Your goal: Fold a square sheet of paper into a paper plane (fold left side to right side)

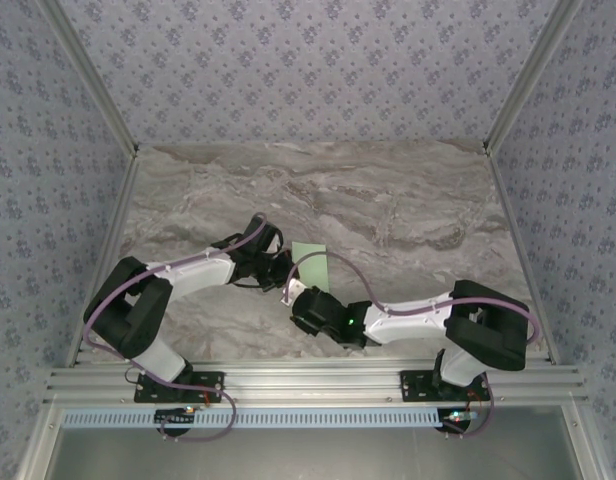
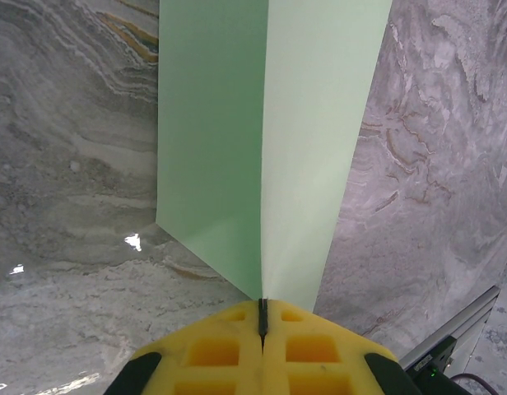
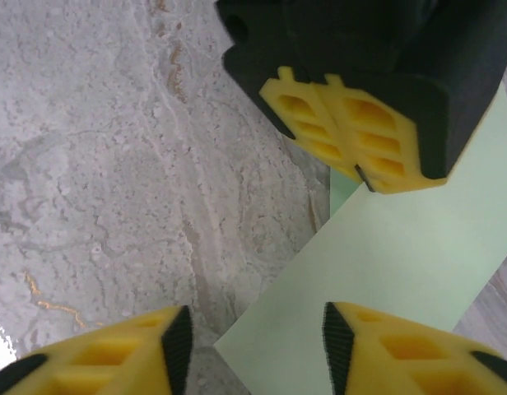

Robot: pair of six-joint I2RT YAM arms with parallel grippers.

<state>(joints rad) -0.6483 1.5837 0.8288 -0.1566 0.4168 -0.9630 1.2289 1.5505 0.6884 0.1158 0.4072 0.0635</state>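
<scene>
Square sheet of paper (image 2: 319,123) sits pinched by its edge in the left gripper (image 2: 262,317), middle of the marble table (image 2: 64,206). Right gripper (image 3: 253,354) hovers over it, jaws apart. I'd line up edges first, then press the crease.

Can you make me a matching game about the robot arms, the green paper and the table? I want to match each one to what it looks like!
Things:
1. left end effector
2. right end effector
3. sheet of paper
4. table

Looks like:
A. grey and marbled
B. pale green, with a crease down the middle
C. yellow fingers standing apart above the paper
D. yellow fingers shut, pinching the paper

Right pairs: 1-D, 2-C, 3-B, 4-A
</scene>
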